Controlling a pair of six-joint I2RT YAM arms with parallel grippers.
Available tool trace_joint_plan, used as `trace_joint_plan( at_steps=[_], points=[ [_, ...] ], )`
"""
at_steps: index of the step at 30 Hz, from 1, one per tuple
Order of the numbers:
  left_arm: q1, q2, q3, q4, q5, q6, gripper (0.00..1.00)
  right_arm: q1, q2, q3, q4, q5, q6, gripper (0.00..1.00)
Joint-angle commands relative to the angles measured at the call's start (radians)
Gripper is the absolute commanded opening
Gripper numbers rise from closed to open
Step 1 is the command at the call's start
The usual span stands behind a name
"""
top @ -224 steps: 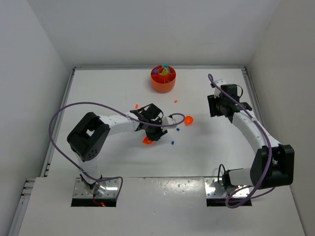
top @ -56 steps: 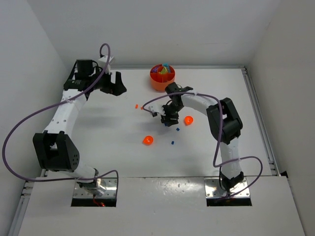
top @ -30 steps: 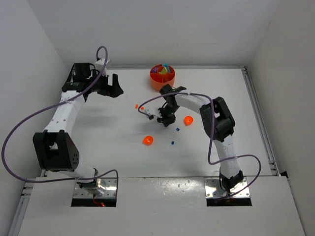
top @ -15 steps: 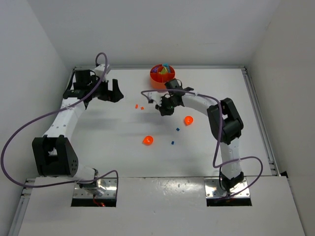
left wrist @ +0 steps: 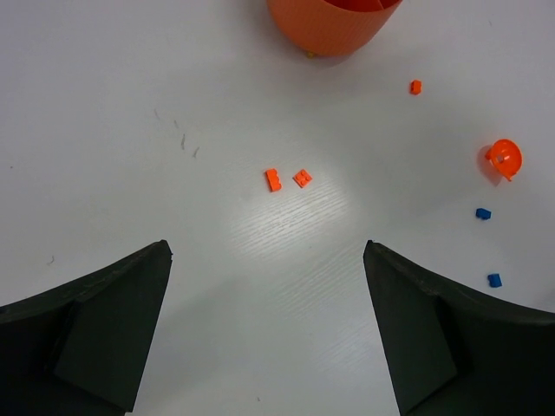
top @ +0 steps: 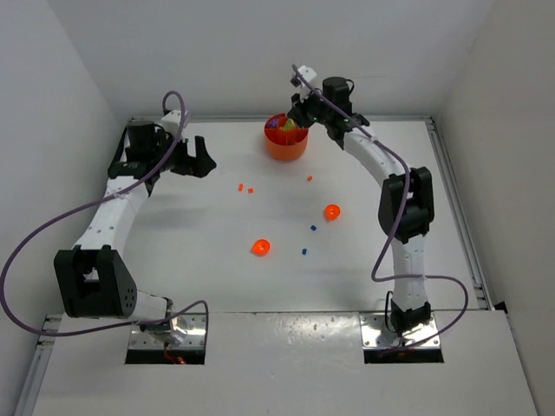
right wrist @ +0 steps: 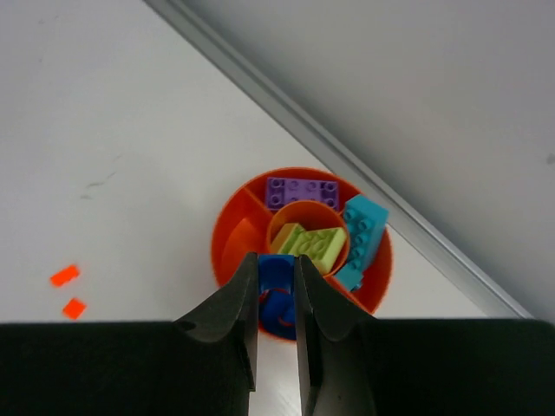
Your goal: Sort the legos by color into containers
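The right hand (right wrist: 276, 257) hangs over the round orange dish (top: 286, 149) at the far middle of the table (top: 173, 251). Its fingers are drawn close together on a blue lego (right wrist: 277, 276), held above the dish's near edge as the wrist camera sees it. Inside the dish, a lime brick (right wrist: 310, 243) lies in the round centre cup, a purple brick (right wrist: 302, 191) fills the compartment beyond it, and a cyan brick (right wrist: 362, 227) leans in the compartment to the right.

The left hand (left wrist: 267, 247) hovers above the table's far-left part, well apart from the dish, its fingers (left wrist: 95, 329) spread wide and gripping nothing. Below it lie two small orange pieces (left wrist: 273, 179) just beside each other. A third small orange piece (left wrist: 415, 87) rests nearer the dish.

Loose legos lie scattered over the middle of the table. One rounded orange piece (top: 332, 211) sits to the right, another rounded orange piece (top: 260, 248) lies nearer the arm bases, and between them are two tiny blue squares (top: 313, 228) — one close to the right-hand rounded piece, the other (top: 303, 251) lower down. All of these are well apart from the dish.
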Motion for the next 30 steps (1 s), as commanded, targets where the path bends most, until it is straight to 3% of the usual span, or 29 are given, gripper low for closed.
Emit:
trace_joint_plan(
  at_steps=[1,28,30],
  points=[
    [0.016,-0.022,-0.006,0.04,0.004,-0.022,0.99,-0.016,0.093,0.084,0.048,0.028,0.131,0.0],
    [0.026,0.033,0.013,0.06,0.003,-0.042,0.99,-0.076,0.16,0.075,0.066,-0.001,0.199,0.0],
    [0.026,0.033,0.013,0.06,0.003,-0.042,0.99,-0.076,0.16,0.075,0.057,-0.001,0.199,0.03]
  ],
)
